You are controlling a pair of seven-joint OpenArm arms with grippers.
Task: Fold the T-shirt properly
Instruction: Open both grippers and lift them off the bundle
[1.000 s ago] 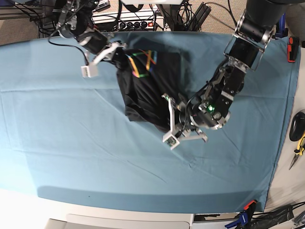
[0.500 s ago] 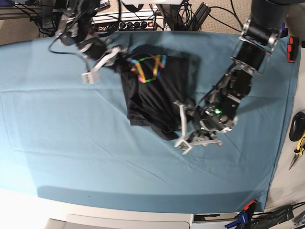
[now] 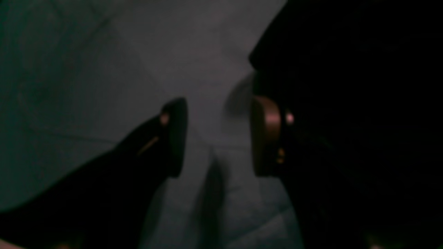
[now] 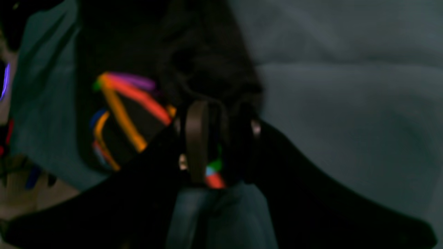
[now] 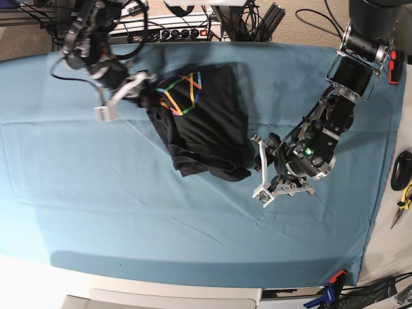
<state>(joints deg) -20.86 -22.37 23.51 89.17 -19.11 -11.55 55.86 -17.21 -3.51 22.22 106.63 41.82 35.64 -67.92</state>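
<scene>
A black T-shirt (image 5: 203, 122) lies crumpled on the teal cloth (image 5: 129, 212) covering the surface, toward the far middle in the base view, its long axis running from the rainbow line print (image 5: 179, 93) at the far end down to a bunched dark hem (image 5: 212, 168) nearer the camera, slanting slightly toward the view's right

The left hand (image 5: 265, 174), on the base view's right, hovers just beside the shirt's near corner; in its wrist view the two fingers (image 3: 174, 138) stand well apart with only bare teal cloth between them, so it is released and holding nothing, the black fabric lying just off to one side

The right hand (image 5: 123, 96), on the base view's left, sits at the printed end of the shirt; its wrist view shows the fingers (image 4: 197, 145) parted only a little, with dark fabric and a sliver of the coloured print (image 4: 213, 174) between them, but the picture is too blurred to tell whether it grips the cloth or merely touches it

Against the frame half a second earlier, the left hand has drawn away from the hem it was touching, the right hand has pulled the printed end toward the view's left, and the shirt lies a touch more spread out
</scene>
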